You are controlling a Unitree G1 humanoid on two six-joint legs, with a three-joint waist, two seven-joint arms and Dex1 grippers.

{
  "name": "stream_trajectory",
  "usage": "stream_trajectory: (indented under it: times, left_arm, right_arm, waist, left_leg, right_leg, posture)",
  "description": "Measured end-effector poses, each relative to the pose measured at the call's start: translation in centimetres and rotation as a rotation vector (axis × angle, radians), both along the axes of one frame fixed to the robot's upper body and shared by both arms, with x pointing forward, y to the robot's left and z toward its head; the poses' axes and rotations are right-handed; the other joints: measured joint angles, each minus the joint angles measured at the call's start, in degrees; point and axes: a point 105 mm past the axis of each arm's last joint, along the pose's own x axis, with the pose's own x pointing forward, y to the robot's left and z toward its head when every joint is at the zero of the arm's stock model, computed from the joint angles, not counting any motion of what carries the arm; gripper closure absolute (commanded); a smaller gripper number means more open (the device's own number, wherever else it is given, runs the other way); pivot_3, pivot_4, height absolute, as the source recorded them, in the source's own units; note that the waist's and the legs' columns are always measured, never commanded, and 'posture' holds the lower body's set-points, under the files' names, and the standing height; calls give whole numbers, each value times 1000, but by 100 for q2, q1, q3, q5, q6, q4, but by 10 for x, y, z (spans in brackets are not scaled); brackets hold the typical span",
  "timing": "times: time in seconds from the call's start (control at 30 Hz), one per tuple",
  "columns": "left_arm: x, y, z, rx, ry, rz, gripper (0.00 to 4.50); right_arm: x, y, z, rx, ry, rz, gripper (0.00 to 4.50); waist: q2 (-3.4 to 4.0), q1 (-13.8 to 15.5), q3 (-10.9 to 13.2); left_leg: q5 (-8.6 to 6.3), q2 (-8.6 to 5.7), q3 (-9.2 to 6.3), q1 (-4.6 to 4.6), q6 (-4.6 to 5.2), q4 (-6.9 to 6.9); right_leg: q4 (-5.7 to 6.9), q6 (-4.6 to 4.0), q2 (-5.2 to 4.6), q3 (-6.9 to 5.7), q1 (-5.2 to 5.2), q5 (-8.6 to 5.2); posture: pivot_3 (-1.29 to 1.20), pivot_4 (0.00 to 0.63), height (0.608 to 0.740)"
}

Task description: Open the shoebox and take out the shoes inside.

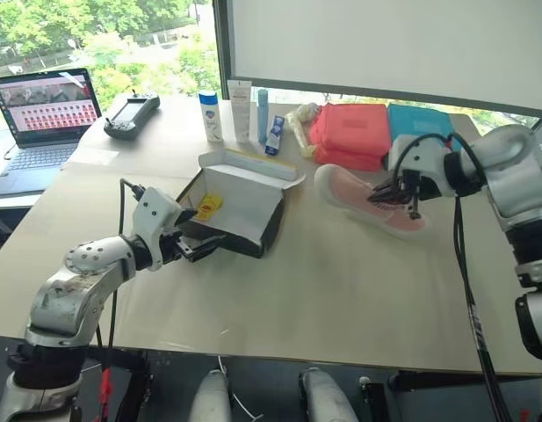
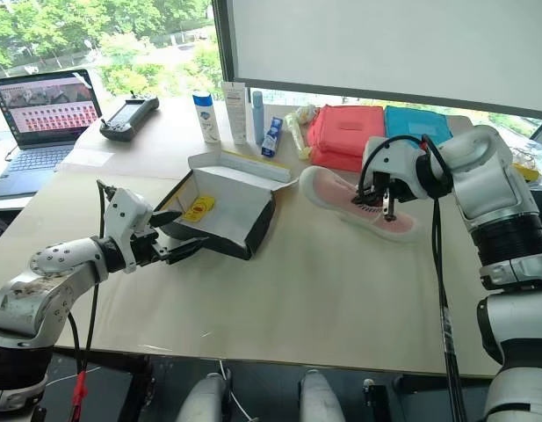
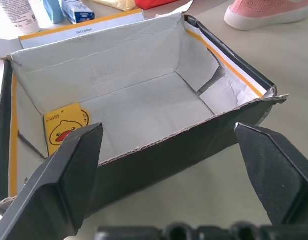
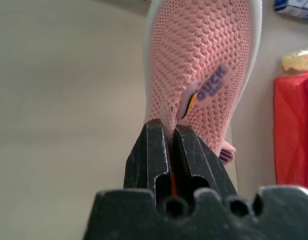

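The right gripper (image 1: 390, 195) pinches one pink shoe (image 1: 363, 198) at centre-right — long axis upper-left to lower-right. The shoebox (image 1: 244, 207) lies open mid-frame — left gripper (image 1: 200, 244) spread at its near wall.

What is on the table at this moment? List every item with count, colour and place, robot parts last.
shoebox: 1, black outside, white inside, open, mid-table; no shoe inside
duck card: 1, yellow, in the shoebox
shoe: 1, pink, white sole, right of the shoebox
pouches: 2, pink pouch and teal pouch, far side
toiletry containers: several, white and blue, behind the shoebox
laptop: 1, dark, far left
controller: 1, black, beside the laptop
left gripper: open, at the shoebox's near wall
right gripper: shut on the shoe
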Motion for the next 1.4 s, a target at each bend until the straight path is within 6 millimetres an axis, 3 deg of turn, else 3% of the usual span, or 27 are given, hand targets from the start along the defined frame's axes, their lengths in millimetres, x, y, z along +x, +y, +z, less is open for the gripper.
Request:
stream_trajectory:
  times: [0.2, 0.3, 0.37, 0.5, 0.57, 0.67, 0.8, 1.03, 1.1, 1.13, 1.2, 1.4]
  left_arm:
    - [-1, 0, -1, 2, 0, 1, 0]
    - [-3, -1, 0, 4, -6, 0, 0]
    - [-4, 0, -2, 4, 2, 7, 0]
    - [-5, -1, -3, 6, 2, 4, 0]
    - [-5, -1, -3, 5, 1, 4, 0]
    - [-4, -2, -2, 3, 0, 1, 0]
    - [-1, -3, -2, -2, 2, -4, 0]
    - [0, -3, -1, -4, 2, -12, 0]
    - [0, -3, -1, -3, 2, -12, 0]
    - [0, -3, -1, -3, 2, -12, 0]
    - [0, -3, -1, -3, 2, -12, 0]
    - [-3, 8, -5, 18, 15, 18, 0]
  right_arm:
    - [-3, -7, -22, -46, 91, 15, 4440]
    - [-1, -7, -18, -37, 89, 9, 4440]
    - [3, -5, 2, -12, 37, 5, 4440]
    - [1, -12, 66, 29, -121, -11, 4440]
    - [-6, -15, 76, 24, -126, 0, 4440]
    - [-18, -20, 66, -10, -62, 6, 4440]
    - [-36, -22, 22, -74, 109, 24, 4440]
    - [-37, -4, -8, -61, 200, 70, 4440]
    - [-34, 4, -27, -42, 235, 81, 3735]
    - [-33, 7, -33, -34, 247, 82, 3622]
    - [-31, 10, -42, -24, 260, 77, 2845]
    - [-33, 12, -31, 57, 273, 57, 845]
  waist:
    - [0, 16, 0]
    - [6, 13, 4]
    - [24, 7, 16]
    - [37, 10, 24]
    - [35, 18, 23]
    - [35, 23, 23]
    - [36, 35, 23]
    - [45, -42, 29]
    - [45, -29, 29]
    - [45, -18, 29]
    - [46, 7, 30]
    - [46, 26, 29]
  left_leg:
    - [-1, 0, 1, -1, -1, 34]
    - [-1, -1, 1, -2, -1, 40]
    - [-1, -2, 1, -2, -1, 41]
    - [-1, -1, -1, -2, -2, 35]
    - [-1, -1, -1, -2, -2, 37]
    - [-1, -4, 4, -5, -2, 40]
    - [-1, -4, 3, -7, -2, 38]
    - [-1, -5, 2, 6, -2, 49]
    - [-1, -6, 2, 5, -2, 52]
    - [-1, -7, 3, 4, -2, 53]
    - [-1, -8, 4, 1, -2, 55]
    - [-1, -7, 3, 1, -2, 53]
  right_leg:
    - [4, 6, -3, 0, 13, 8]
    - [5, 5, -4, 1, 13, 16]
    - [6, 4, -6, 2, 10, 23]
    - [12, 3, -4, 0, 4, 23]
    - [6, 5, -6, 1, 9, 21]
    - [-2, 8, -11, 3, 11, 19]
    - [3, 8, -9, 3, 6, 15]
    - [20, 8, -5, 12, 8, 20]
    - [20, 10, -7, 12, 11, 23]
    - [20, 10, -8, 13, 10, 24]
    - [20, 11, -9, 13, 10, 26]
    - [18, 12, -8, 11, 11, 25]
  posture:
    - [0, 150, 740]
    - [0, 150, 740]
    - [0, 150, 740]
    - [0, 150, 740]
    - [0, 150, 740]
    - [0, 150, 740]
    - [0, 150, 740]
    - [0, 150, 740]
    - [0, 150, 740]
    - [0, 150, 740]
    - [0, 150, 740]
    - [0, 150, 740]
